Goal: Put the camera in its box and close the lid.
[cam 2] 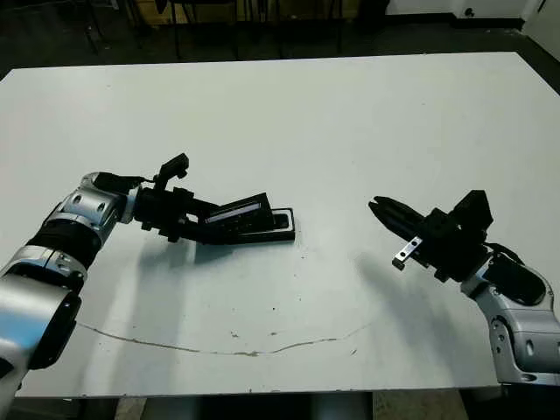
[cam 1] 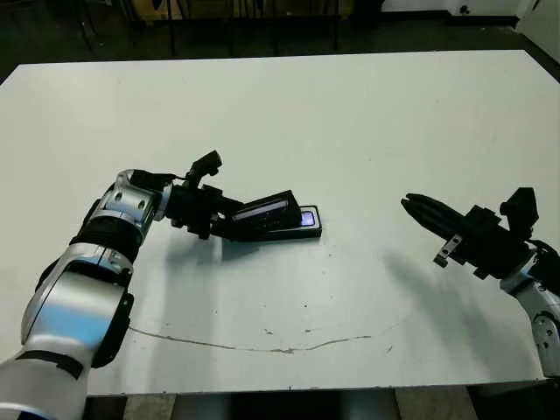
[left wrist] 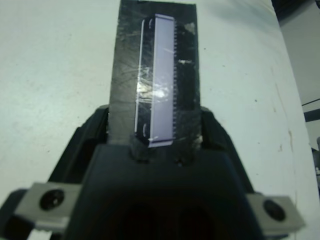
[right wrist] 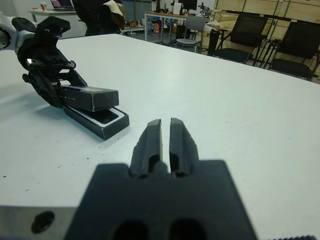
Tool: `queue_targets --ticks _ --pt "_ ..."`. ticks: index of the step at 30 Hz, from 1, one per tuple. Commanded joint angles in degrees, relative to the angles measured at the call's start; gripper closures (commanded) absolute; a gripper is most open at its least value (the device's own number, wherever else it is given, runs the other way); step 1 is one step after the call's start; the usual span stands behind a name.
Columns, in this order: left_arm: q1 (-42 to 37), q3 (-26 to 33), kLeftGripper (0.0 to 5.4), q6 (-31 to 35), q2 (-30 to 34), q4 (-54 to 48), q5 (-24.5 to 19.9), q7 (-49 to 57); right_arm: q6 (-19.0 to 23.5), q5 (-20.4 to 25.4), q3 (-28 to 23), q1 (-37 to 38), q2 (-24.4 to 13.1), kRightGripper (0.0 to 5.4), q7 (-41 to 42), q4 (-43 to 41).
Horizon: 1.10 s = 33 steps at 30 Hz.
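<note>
One flat black rectangular lid with pale silvery strip (cam 1: 262,213) tilting over one shallow black box (cam 1: 293,229) left of centre on white table (cam 1: 350,131). One slim black camera (right wrist: 106,116) lying inside box. Left gripper (cam 1: 229,222) clamping lid's near end; right gripper (cam 2: 378,208) hovering well apart, fingers nearly together, gripping nothing.

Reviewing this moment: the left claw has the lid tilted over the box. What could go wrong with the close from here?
The lid is held by the left claw at a slant above the box, covering only part of it. If lowered skewed, it may seat crooked or push the unsteadied box along the table. The camera shows in the box's uncovered end; if it sits proud, the lid could catch on it. The right claw, shut, is apart from the box and cannot brace it.
</note>
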Motion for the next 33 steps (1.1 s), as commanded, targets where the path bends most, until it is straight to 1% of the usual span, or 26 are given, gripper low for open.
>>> queue_targets --ticks 1,4,6,8,12,17,19,21,23,26,28,33 --pt "2.46 -0.70 2.59 -0.70 -1.07 -0.75 0.51 -0.88 -0.12 -0.12 -0.13 1.09 -0.18 5.40 0.08 0.19" --pt "3.25 -0.32 2.59 -1.00 -2.21 -0.24 0.21 -0.06 -0.06 0.37 -0.10 0.42 -0.26 5.40 1.00 1.69" --pt "3.99 -0.36 2.59 -2.43 -2.94 -0.38 0.60 1.47 0.52 -0.20 0.02 0.58 -0.52 5.40 0.26 1.05" --pt "4.87 -1.16 2.59 -3.64 -3.54 -1.42 1.87 4.51 0.49 -0.45 -0.06 0.74 -0.60 5.40 0.01 0.66" --pt "7.67 -4.63 2.59 -7.64 -4.09 -6.77 5.87 11.40 1.03 -0.09 -0.21 0.70 -0.85 5.40 0.05 0.42" --pt "9.58 -9.00 2.59 -5.12 -4.16 -13.72 8.67 14.19 1.13 1.04 -0.43 1.04 -0.40 5.40 0.20 -0.02" --pt "10.02 -10.57 2.59 -4.46 -3.78 -16.28 9.57 14.68 -0.06 1.07 -0.39 0.89 -0.09 5.40 0.71 0.99" --pt "10.08 -11.62 2.59 -3.73 -3.42 -17.77 9.91 14.78 -0.04 0.63 -0.15 0.73 -0.34 5.40 0.65 1.32" --pt "9.89 -12.38 2.59 -3.37 -3.24 -18.27 9.92 14.63 0.86 0.30 0.02 0.76 -0.74 5.40 0.14 0.84" --pt "8.86 -13.67 2.59 -2.66 -3.22 -17.94 10.57 14.44 0.53 -0.11 0.19 0.66 -1.00 5.40 0.32 0.70" --pt "7.92 -14.59 2.59 -2.72 -3.27 -17.21 11.13 14.37 0.67 0.55 0.01 0.70 -0.65 5.40 0.59 0.69" --pt "4.56 -16.44 2.59 -2.87 -4.49 -11.72 12.21 14.07 0.37 0.75 0.06 0.66 -0.49 5.40 0.90 1.22"
